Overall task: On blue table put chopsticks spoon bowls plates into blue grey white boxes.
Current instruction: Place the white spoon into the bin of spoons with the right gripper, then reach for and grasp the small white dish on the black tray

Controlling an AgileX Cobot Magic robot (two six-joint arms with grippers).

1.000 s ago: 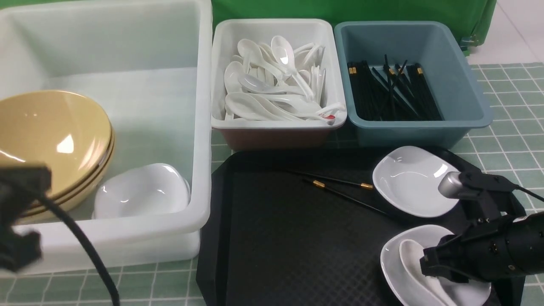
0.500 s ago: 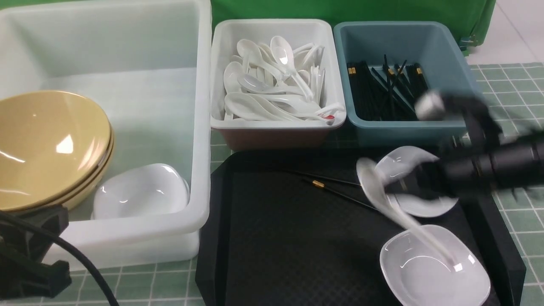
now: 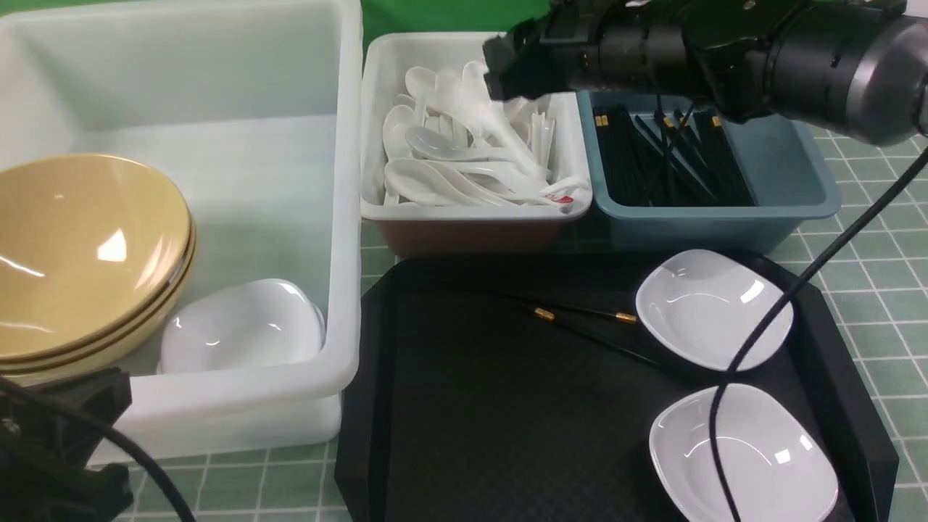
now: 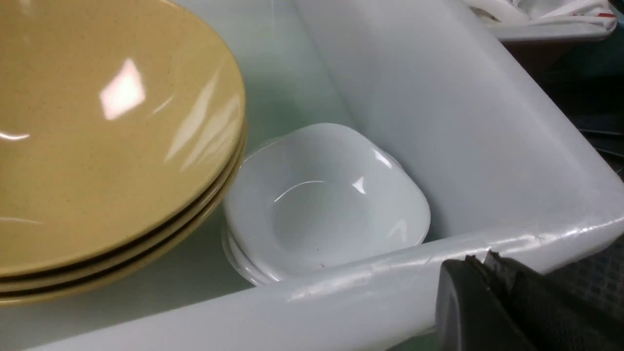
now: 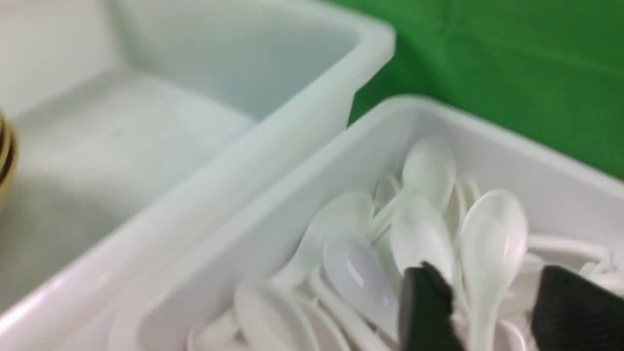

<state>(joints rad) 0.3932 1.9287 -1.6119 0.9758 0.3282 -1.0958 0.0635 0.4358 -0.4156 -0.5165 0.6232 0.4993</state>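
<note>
The spoon (image 5: 492, 219) is being dropped into the white box (image 3: 373, 167) at twelve o'clock, the right gripper (image 5: 487, 273) being held spread, clamping nothing. A low, centred release is being advised. The left gripper (image 4: 480, 275) is being held closed, empty.

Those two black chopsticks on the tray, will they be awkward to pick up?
Probably. The chopsticks look thin and lie flat on the tray, leaving little to pinch. They seem stiff and smooth, so they may slip or roll.
</note>
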